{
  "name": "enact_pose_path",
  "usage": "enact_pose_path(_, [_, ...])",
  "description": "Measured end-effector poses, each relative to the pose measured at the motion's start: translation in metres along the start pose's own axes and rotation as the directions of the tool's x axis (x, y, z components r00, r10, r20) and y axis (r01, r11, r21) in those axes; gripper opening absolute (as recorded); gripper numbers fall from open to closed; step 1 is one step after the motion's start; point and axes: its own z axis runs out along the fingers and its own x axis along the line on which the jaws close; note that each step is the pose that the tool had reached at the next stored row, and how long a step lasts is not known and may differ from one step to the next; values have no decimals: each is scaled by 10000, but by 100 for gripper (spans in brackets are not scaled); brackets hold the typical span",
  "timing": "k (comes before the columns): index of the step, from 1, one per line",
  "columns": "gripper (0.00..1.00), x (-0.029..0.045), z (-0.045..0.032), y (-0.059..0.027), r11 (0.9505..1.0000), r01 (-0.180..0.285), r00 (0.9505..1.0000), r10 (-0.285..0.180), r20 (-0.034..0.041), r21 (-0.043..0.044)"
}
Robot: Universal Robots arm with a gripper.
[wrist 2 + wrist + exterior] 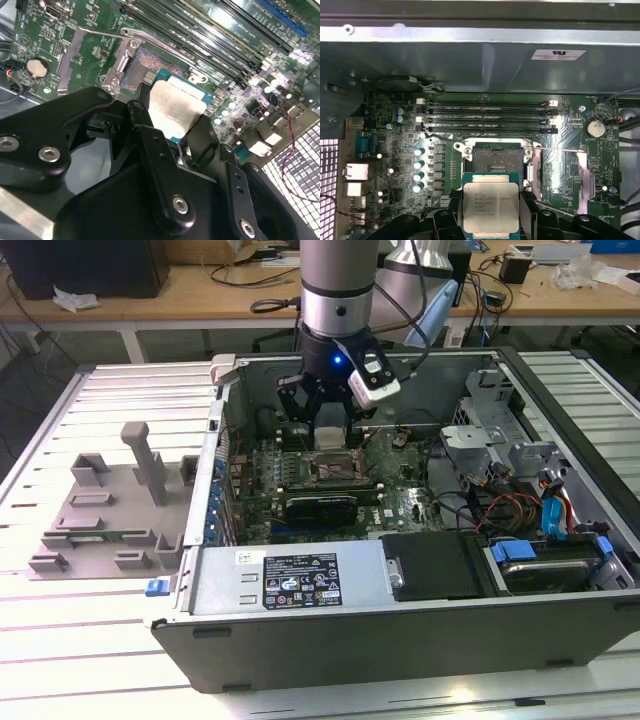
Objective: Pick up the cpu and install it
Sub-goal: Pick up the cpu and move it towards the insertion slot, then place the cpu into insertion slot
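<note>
At the left edge of the ribbed metal table (70,640) lies a grey plastic fixture tray (100,520) with upright pegs. It is close beside the open grey steel computer case (300,640) that takes up the table's middle and right. Inside the case, over the green motherboard (400,505), hangs the black two-fingered gripper (330,440).

Its jaws are closed in on two opposite edges of the cpu (490,207), a flat square chip with a silver metal top and a thin teal rim, and they hold it clear of the board. In both wrist views the chip sits just beside the silver-framed square socket (497,160) and overlaps its near edge without lying in it. The socket looks empty, and its metal load plate (80,55) is swung open to one side.

The pick-up looks done, so the step in hand is the approach to the socket. Seating would probably call for the chip to be square over the frame, level, and matched corner to corner.

Room is tight. The long black memory slots (487,117) run along the socket's far side and the load plate and its wire lever flank it. Further right in the exterior view, the metal drive cage (490,430) stands near the case's right wall, leaving open space mainly above.
</note>
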Motion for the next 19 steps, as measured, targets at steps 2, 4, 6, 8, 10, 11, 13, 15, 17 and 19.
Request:
enact_pose_path(2, [54, -29, 4, -1, 10000, 2, 10000, -2, 0, 0])
enact_pose_path(4, [54, -30, 6, -1, 10000, 0, 10000, 0, 1, -1])
enact_pose_path(6, [54, -31, 7, -1, 10000, 1, 10000, -1, 0, 0])
enact_pose_path(8, [54, -32, 8, -1, 10000, 0, 10000, 0, 1, -1])
enact_pose_path(10, [54, -32, 8, -1, 10000, 1, 10000, -1, 0, -1])
enact_pose_path(11, [54, -33, 9, -1, 10000, 1, 10000, -1, 0, -1])
enact_pose_path(13, [54, -33, 9, -1, 10000, 0, 10000, 0, 0, -1])
enact_pose_path(15, [54, -33, 9, -1, 10000, 0, 10000, 0, 1, -1])
enact_pose_path(17, [54, -34, 10, -1, 10000, -97, 10000, 97, 7, -2])
enact_pose_path(19, [54, -33, 10, -1, 9992, -394, 9992, 394, 26, -5])
